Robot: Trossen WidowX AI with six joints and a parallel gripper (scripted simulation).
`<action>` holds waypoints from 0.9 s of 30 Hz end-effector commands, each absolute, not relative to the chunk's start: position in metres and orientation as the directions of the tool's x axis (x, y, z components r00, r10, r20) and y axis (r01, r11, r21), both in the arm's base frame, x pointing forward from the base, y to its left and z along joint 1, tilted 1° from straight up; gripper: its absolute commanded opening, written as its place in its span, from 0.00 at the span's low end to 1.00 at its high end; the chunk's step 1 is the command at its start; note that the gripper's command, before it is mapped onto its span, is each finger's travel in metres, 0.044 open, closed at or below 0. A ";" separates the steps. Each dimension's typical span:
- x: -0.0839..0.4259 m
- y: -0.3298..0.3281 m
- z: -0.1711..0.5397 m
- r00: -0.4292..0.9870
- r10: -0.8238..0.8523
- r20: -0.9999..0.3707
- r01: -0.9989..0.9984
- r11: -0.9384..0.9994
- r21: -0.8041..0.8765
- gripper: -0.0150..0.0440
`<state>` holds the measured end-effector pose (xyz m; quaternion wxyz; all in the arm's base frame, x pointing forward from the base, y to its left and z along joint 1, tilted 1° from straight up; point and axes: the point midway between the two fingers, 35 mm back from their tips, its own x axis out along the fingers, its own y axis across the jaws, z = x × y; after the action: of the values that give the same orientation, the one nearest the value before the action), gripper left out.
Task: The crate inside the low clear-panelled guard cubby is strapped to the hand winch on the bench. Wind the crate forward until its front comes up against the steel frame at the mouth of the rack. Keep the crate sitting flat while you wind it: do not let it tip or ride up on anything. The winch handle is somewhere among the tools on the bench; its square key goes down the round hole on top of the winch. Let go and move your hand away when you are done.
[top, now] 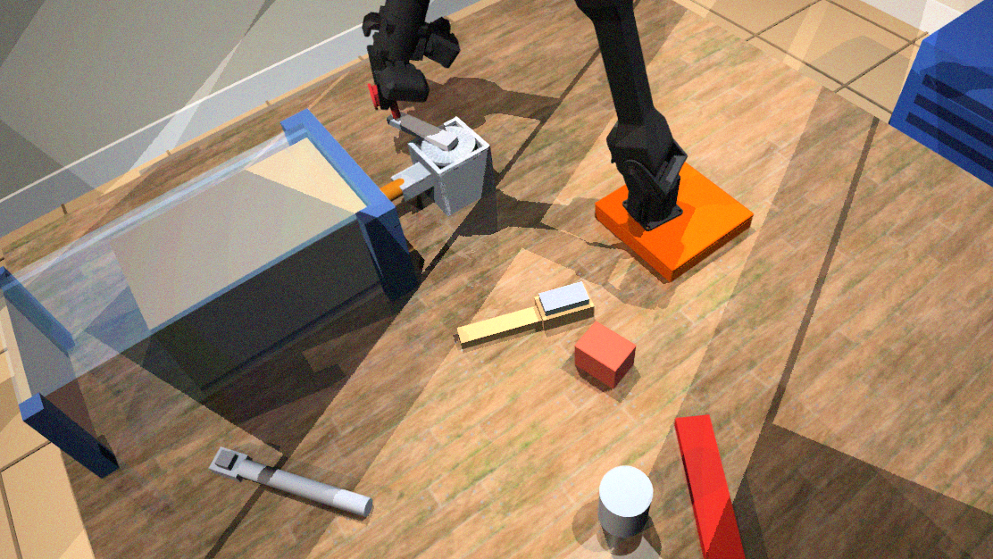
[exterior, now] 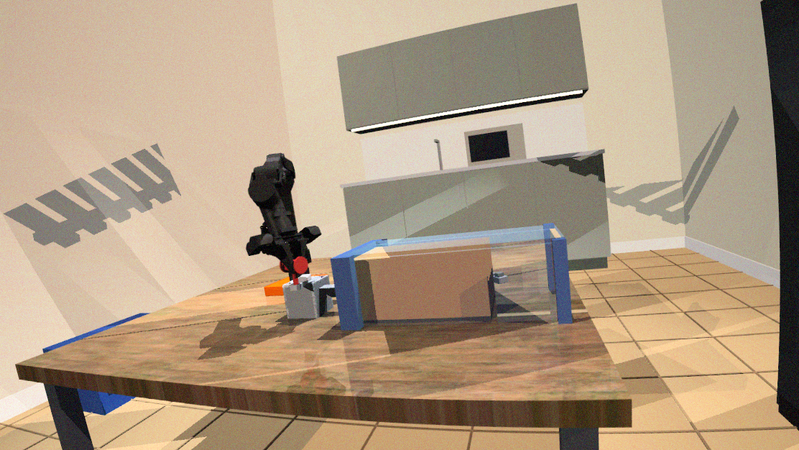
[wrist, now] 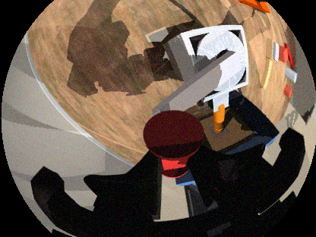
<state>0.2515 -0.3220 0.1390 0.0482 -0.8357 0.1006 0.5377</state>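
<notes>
My hand (top: pixel 388 104) (exterior: pixel 296 264) (wrist: pixel 170 142) is closed around the red knob (top: pixel 373 96) (exterior: pixel 299 264) (wrist: pixel 174 134) of the winch handle (top: pixel 420 130) (wrist: pixel 201 85), whose grey arm reaches across to the top of the winch (top: pixel 463 173) (exterior: pixel 302 300) (wrist: pixel 181 57). From the winch an orange strap (top: pixel 391 189) (wrist: pixel 219 118) runs through the blue frame (top: pixel 392 243) (exterior: pixel 348 293) (wrist: pixel 258 114) to the crate (top: pixel 229 208) (exterior: pixel 430 282) inside the clear-panelled cubby, its front near the mouth. I judge that I am in the late part of the winding. If I push the knob off its circle or lift as I turn, the square key could work up out of its hole; if I keep hauling once the front meets the frame, the strap could pull the crate's nose up or strain my grip. Turning the wrong way would likely slacken the strap. The exterior view shows me the crate's lower edge sitting level along the bench (top: pixel 486 430) (exterior: pixel 447 363) (wrist: pixel 114 125), which from above I cannot judge well; the wrist view gives me the round white wheel under the arm up close, where the exterior view hides it. Whether front and steel already touch, I cannot tell.
</notes>
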 end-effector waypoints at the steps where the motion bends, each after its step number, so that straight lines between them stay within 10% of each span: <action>1: 0.275 -0.304 0.140 0.435 -0.076 -0.897 -0.160 -0.987 0.007 0.25; 27: 0.287 -0.291 0.140 0.436 -0.076 -0.897 -0.160 -0.987 0.006 0.25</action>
<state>0.2673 -0.3119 0.1403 0.0410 -0.8374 0.1024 0.5353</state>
